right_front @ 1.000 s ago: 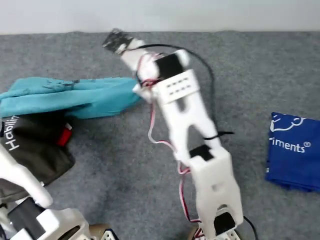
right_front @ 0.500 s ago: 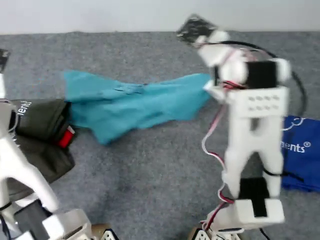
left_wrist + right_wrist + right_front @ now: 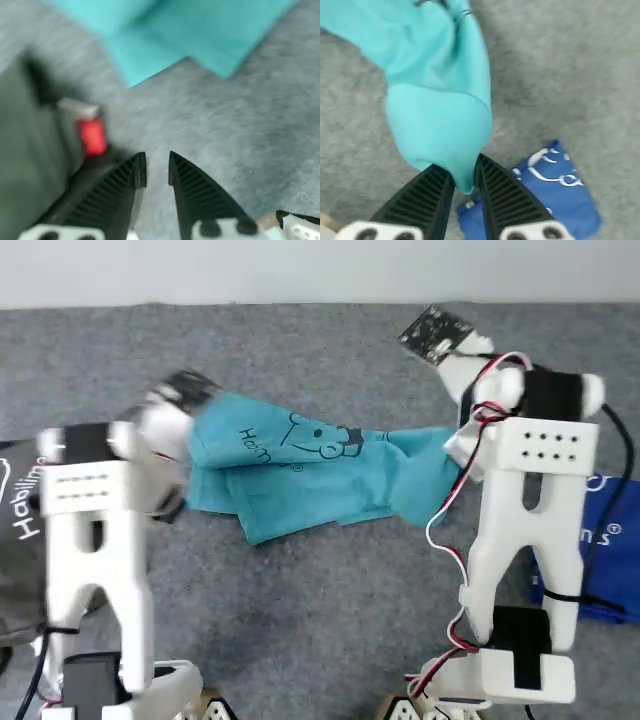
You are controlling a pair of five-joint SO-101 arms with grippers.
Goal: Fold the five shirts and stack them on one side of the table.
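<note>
A teal shirt with dark print lies crumpled across the middle of the grey table. My right gripper is shut on a bunched end of the teal shirt, at the shirt's right end in the high view. My left gripper hovers over bare carpet, its fingers a narrow gap apart with nothing between them. It is just short of the teal shirt's edge. A dark grey shirt with a red tag lies beside it.
A folded blue shirt lies at the table's right side, also under my right gripper. The dark grey shirt sits at the left edge, partly behind my left arm. Bare grey carpet spans the front middle.
My right gripper has dragged the teal shirt rightward across the table. My left arm has swung in from the left edge to the shirt's left end.
</note>
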